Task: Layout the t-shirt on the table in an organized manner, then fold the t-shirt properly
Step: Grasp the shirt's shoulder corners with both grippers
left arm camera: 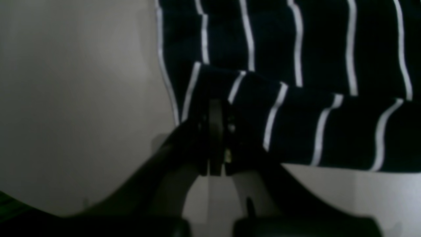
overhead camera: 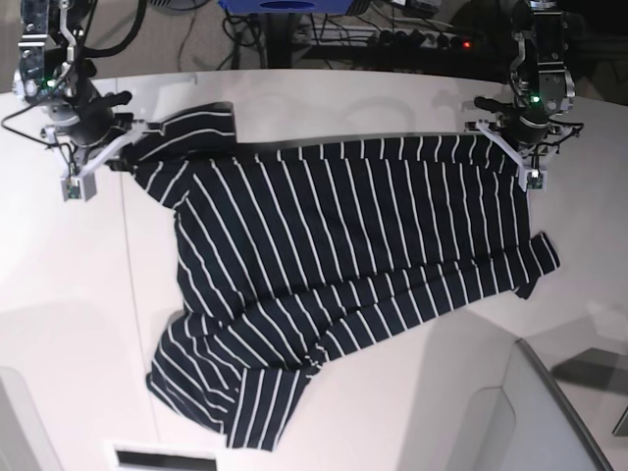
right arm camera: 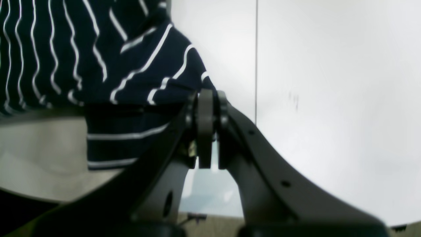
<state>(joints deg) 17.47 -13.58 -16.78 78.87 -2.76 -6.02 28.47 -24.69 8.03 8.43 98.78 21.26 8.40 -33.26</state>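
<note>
The t-shirt (overhead camera: pixel 324 245) is soft matt cloth, wrinkled; the table (overhead camera: pixel 392 412) is smooth, faintly glossy white.

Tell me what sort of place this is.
Probably a robotics lab or workshop: two arms with grippers work a striped t-shirt on a bare white table, with cables and a lit power strip behind it.
</note>
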